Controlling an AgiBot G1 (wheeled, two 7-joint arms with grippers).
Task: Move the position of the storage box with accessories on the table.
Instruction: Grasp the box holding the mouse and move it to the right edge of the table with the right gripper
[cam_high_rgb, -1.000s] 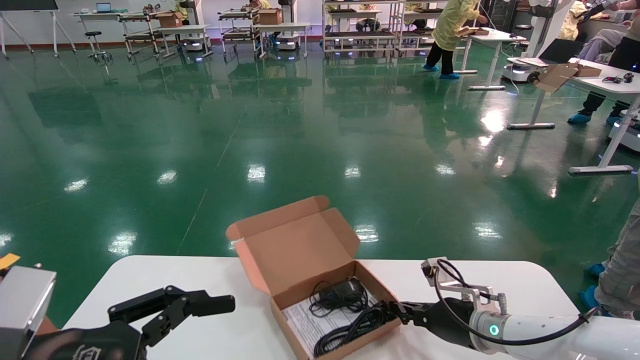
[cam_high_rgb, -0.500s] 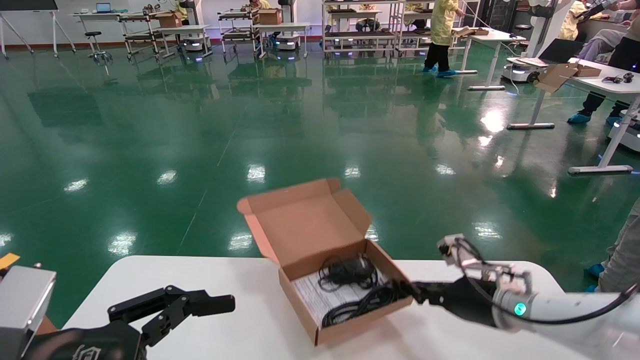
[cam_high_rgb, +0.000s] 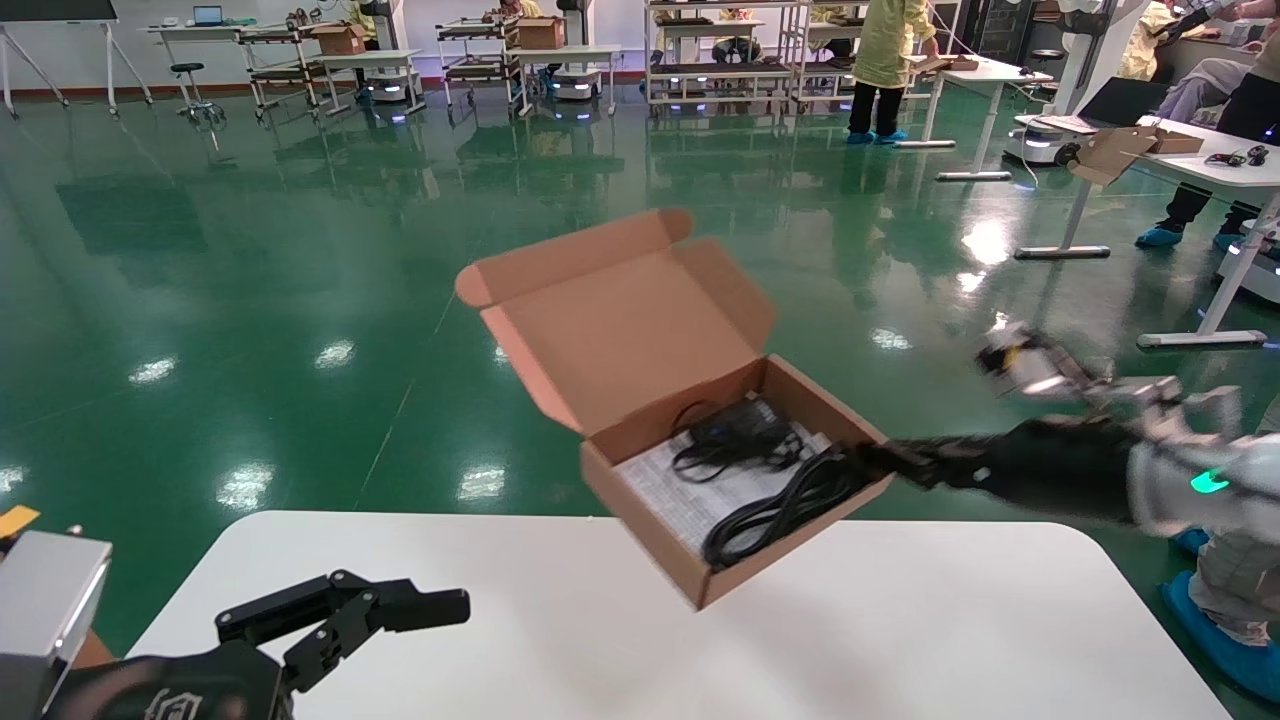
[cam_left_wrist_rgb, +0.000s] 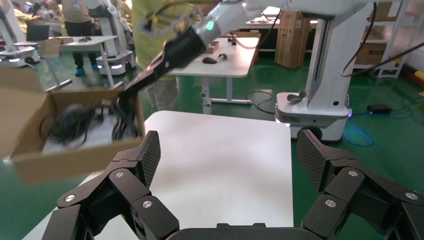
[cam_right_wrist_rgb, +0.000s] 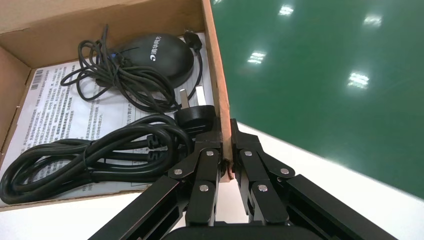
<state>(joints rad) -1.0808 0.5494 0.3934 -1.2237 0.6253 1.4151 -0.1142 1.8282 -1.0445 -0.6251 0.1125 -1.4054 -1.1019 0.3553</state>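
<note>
The right gripper (cam_right_wrist_rgb: 226, 150) is clamped on the right side wall of the storage box (cam_high_rgb: 690, 450), one finger inside the box and one outside, as the right wrist view shows. In the head view the storage box hangs in the air above the far part of the table (cam_high_rgb: 900, 640), clear of its surface and tilted, with its hinged lid (cam_high_rgb: 620, 310) standing open toward the far side. Inside lie the accessories: a coiled black cable (cam_right_wrist_rgb: 90, 160), a second thinner cable bundle (cam_right_wrist_rgb: 120, 77) draped over a black mouse-like device (cam_right_wrist_rgb: 157, 52), a black plug (cam_right_wrist_rgb: 195, 115) just beside the gripped wall, and a white printed paper sheet (cam_right_wrist_rgb: 60, 120) underneath them all. The left gripper (cam_high_rgb: 345, 620) is raised above the near left edge of the table, its fingers (cam_left_wrist_rgb: 150, 155) spread wide apart and holding nothing, well apart from the box.
</note>
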